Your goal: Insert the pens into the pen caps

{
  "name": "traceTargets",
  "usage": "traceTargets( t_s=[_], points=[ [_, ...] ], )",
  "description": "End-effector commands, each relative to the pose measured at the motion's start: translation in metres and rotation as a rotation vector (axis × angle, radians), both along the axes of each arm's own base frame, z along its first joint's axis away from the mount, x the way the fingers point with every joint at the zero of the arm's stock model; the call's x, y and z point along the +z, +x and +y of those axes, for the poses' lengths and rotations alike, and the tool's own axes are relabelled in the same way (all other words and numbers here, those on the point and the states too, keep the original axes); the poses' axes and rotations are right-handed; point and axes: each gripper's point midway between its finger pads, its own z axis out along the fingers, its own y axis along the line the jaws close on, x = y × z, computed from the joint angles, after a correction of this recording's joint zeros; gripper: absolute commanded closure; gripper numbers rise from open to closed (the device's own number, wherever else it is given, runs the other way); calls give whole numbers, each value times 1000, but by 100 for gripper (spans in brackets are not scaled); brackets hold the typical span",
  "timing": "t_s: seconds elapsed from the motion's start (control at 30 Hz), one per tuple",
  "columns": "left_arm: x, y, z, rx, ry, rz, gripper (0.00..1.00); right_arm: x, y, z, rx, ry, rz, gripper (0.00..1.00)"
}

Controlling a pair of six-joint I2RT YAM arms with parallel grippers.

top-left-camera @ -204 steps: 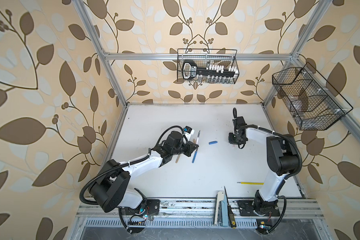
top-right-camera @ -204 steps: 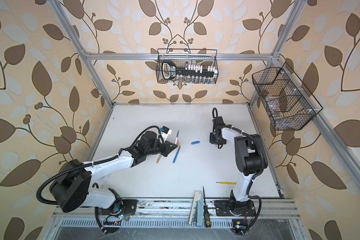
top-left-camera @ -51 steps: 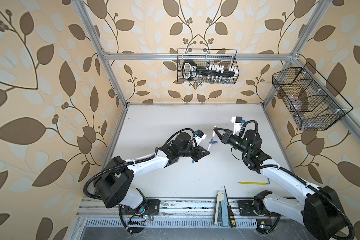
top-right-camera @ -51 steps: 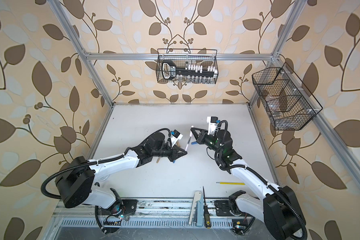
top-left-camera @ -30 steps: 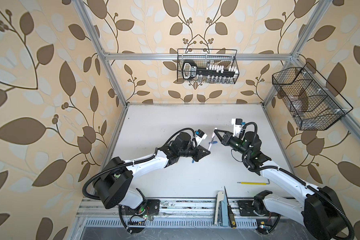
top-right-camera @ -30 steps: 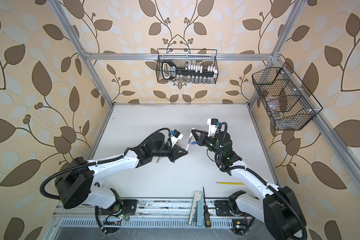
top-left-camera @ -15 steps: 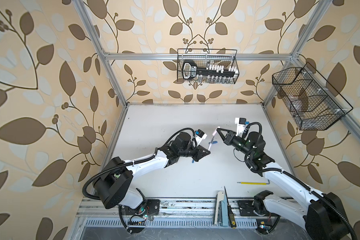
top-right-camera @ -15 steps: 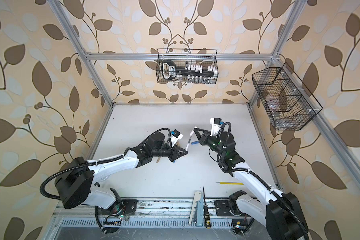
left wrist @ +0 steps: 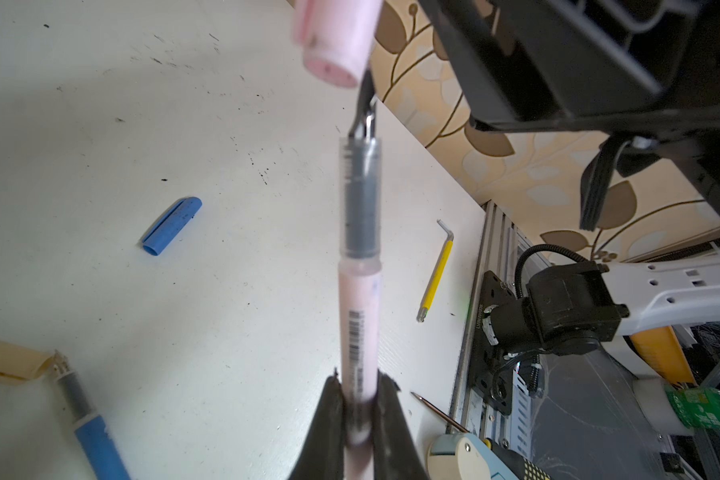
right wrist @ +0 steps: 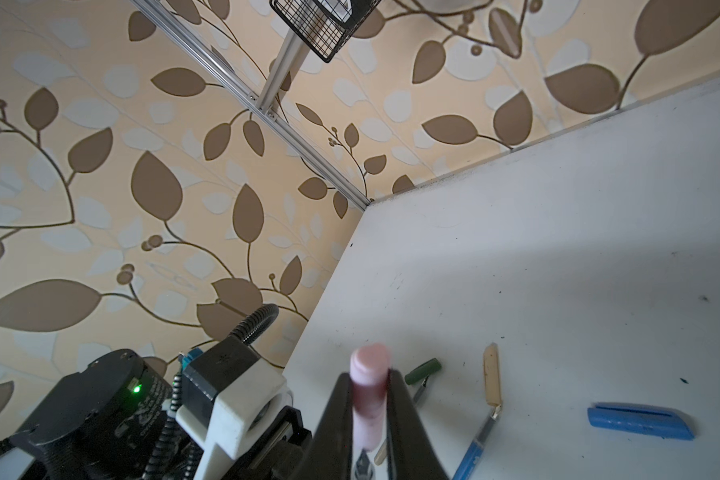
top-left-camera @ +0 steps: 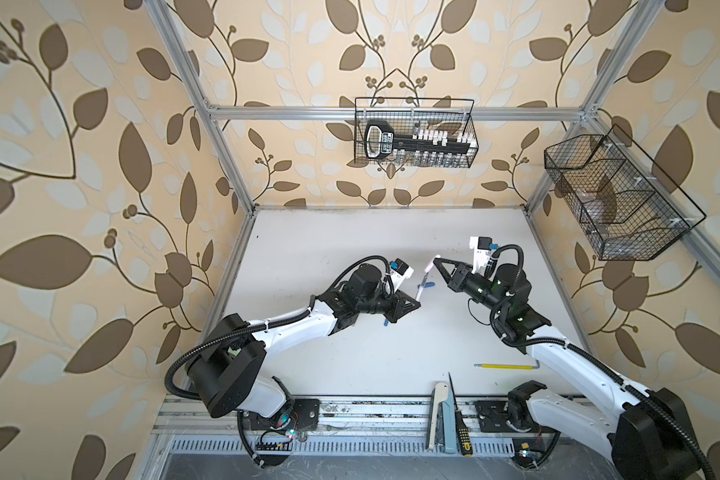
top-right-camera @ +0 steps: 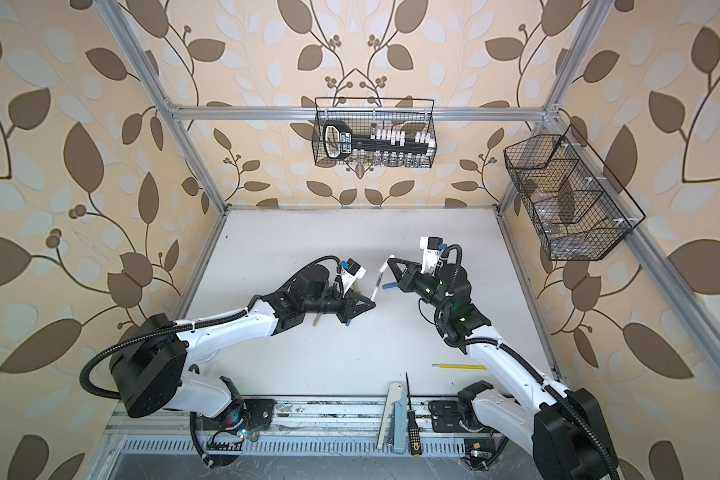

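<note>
My left gripper point(left wrist: 358, 386) is shut on the pale pink pen point(left wrist: 358, 316), which sticks out over the table with its dark tip toward the right arm. The right gripper point(right wrist: 368, 382) is shut on the pale pink cap point(right wrist: 368, 399). The cap's open end point(left wrist: 333, 62) hangs just off the pen tip, slightly to one side. In both top views the pen point(top-left-camera: 421, 286) and cap point(top-left-camera: 434, 262) meet mid-table. On the table lie a blue cap point(left wrist: 172, 226), a blue pen point(left wrist: 96, 440), a tan cap point(right wrist: 491, 380) and a green cap point(right wrist: 422, 371).
A yellow rod with a bent end point(top-left-camera: 504, 366) lies at the front right. A black-yellow screwdriver point(top-left-camera: 460, 428) and a grey tool rest on the front rail. Wire baskets hang on the back wall point(top-left-camera: 414, 133) and the right wall point(top-left-camera: 620, 195).
The right gripper with the pink cap has drifted a little to the right, away from the pen tip. The left arm and its pen have stayed put.
</note>
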Motion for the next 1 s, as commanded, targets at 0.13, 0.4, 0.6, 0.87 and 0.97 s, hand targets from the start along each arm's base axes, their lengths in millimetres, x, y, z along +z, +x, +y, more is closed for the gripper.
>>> traceTargets(
  t_s=[0.13, 0.4, 0.6, 0.87, 0.97],
  points=[
    [17, -7, -1, -20, -35, -42, 100, 2, 8, -30, -119, -178, 68, 84],
    [16, -7, 1, -18, -26, -45, 100, -64, 10, -60, -186, -352, 330, 83],
    [13, -8, 2, -17, -14, -43, 100, -120, 3, -68, -156, -453, 520, 83],
    [11, -7, 1, -21, -10, -39, 100, -167, -2, -80, -136, -592, 680, 84],
    [10, -7, 0, -23, -8, -34, 100, -178, -1, -84, -131, -620, 714, 83]
  ],
)
